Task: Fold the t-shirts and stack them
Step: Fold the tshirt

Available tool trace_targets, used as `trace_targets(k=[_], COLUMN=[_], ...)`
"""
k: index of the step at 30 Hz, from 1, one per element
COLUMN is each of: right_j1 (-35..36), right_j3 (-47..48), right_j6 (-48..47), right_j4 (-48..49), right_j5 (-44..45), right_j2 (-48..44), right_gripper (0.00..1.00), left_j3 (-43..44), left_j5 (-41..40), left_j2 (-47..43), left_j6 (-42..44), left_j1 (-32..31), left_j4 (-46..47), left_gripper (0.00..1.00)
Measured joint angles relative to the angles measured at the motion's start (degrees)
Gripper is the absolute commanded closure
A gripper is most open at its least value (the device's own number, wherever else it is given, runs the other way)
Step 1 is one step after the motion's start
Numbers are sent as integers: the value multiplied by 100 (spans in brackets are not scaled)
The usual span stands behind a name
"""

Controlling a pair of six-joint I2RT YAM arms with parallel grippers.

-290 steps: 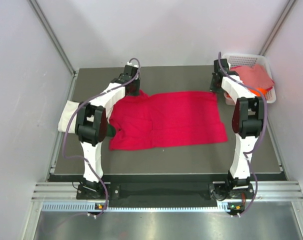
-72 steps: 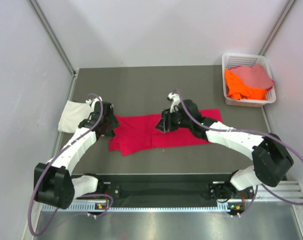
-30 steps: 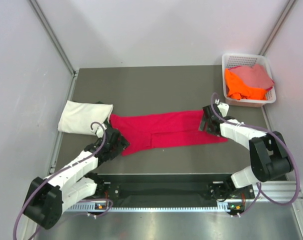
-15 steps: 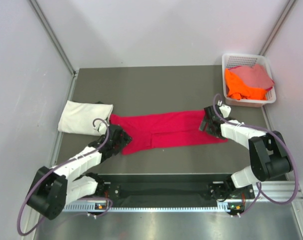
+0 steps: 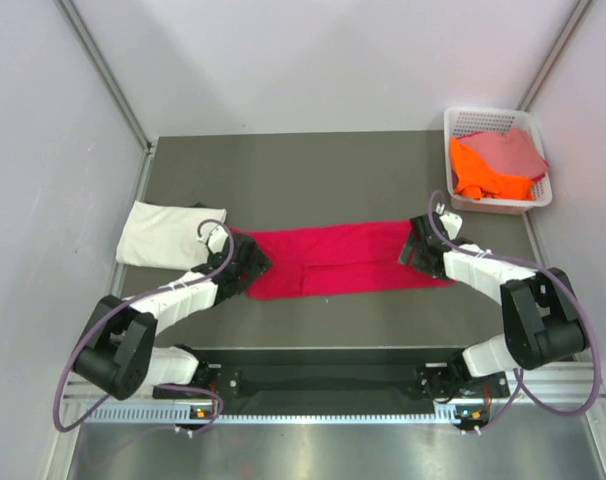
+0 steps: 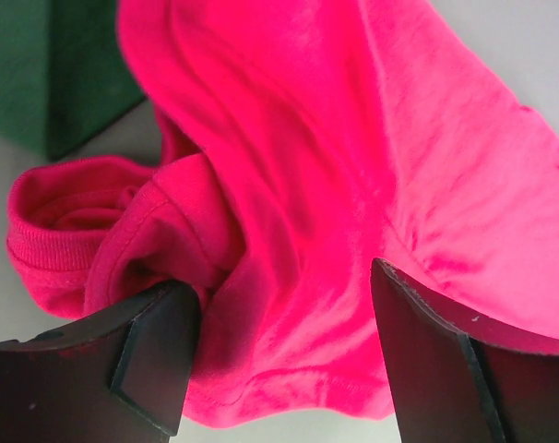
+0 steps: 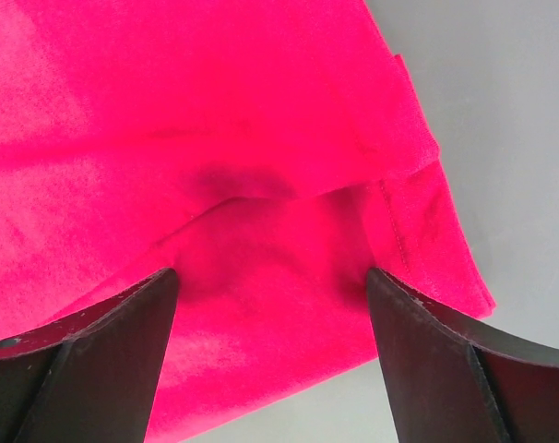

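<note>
Lying folded lengthwise, crimson t-shirt [image 5: 343,262]

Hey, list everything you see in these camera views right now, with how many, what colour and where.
red t-shirt: one, crimson, folded into a long strip across the middle of the table
cream-white t-shirt: one, cream, folded, at the table's left edge
orange t-shirt: one, orange, crumpled in the basket
pink t-shirt: one, dusty pink, in the basket beside the orange one
basket: one, white lattice, far right corner
table: one, dark grey
green patch: one, dark green, by the red shirt's bunched end; cannot tell what it is
left gripper: one, black fingers, open at the red shirt's left end
right gripper: one, black fingers, open at its right end
</note>
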Motion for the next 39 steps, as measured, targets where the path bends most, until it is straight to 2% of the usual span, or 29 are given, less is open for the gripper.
trace_targets(k=[10,26,33,39], right_j1=[50,74,81,219], right_j3=[-275,-402,-409,-411], right_j6=[-31,24,39,9], right_j4=[57,-133,-271,-354], right_j5=[-192,-319,-334,-278], right_j2=[-345,-592,-632,-638], right_gripper=[17,17,19,22], left_j3=[387,382,219,125], left_j5=[2,20,-37,-57], left_j2=[595,525,168,81], left_j6=[238,352,367,367], left_j1=[39,155,168,168], left_j4=[332,240,-168,-131], left_gripper=[24,24,24,27])
